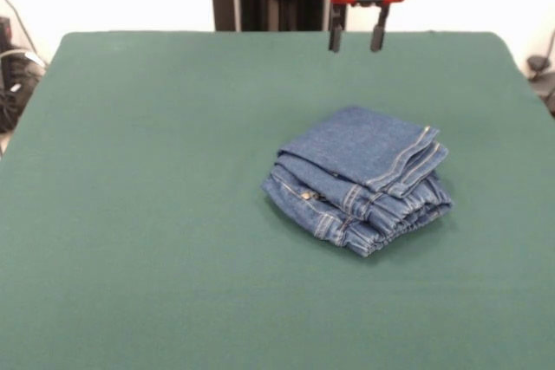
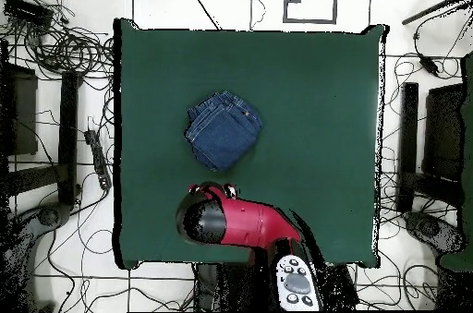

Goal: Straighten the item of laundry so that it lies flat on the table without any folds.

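The jeans [image 1: 360, 179] lay folded into a compact, roughly square bundle on the green bench [image 1: 139, 214], right of centre in the front view and slightly below the frame's middle. Several layers were stacked one on another: a smooth faded panel on top, with hemmed edges and light seam stitching stepped along the bundle's right and lower sides. A gathered edge showed at the lower right corner, and a small metal fastener at the lower left side. In the overhead view the bundle [image 2: 224, 130] sat left of the bench's centre, in the upper half of the cloth [image 2: 314, 97], turned at an angle to the bench edges.

The tool [image 1: 356, 38] hung at the top of the front view, right of centre, above the far edge of the bench and well apart from the jeans. Its two dark fingers [image 1: 335, 32] pointed down with a clear gap between them, gripping nothing. In the overhead view the tool's own red housing [image 2: 236, 219] covered all but the tips of its fingers from above.
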You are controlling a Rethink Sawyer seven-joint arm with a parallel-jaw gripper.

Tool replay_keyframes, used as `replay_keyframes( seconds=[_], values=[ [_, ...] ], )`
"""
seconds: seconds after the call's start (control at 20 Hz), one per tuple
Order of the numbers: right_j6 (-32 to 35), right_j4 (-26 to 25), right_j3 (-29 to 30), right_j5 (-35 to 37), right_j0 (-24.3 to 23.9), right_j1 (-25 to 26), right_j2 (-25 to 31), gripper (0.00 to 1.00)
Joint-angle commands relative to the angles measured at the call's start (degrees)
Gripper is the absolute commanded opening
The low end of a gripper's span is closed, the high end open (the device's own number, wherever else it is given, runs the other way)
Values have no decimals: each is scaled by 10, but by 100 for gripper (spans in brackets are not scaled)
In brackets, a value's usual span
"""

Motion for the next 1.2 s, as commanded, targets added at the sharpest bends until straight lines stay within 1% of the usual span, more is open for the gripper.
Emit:
replay_keyframes(
  seconds=[0.05,0.3,0.35,0.4,0.6,1.05,1.2],
  values=[
    [59,-12,-61,28,4,12,19,100],
    [58,-11,-87,39,9,27,16,100],
    [57,-16,-73,31,5,21,17,100],
    [57,-18,-73,29,6,22,17,100],
    [58,-17,-92,28,11,39,16,100],
    [48,-26,-110,36,22,57,25,100],
    [31,-37,-118,44,23,60,35,100]
  ],
)
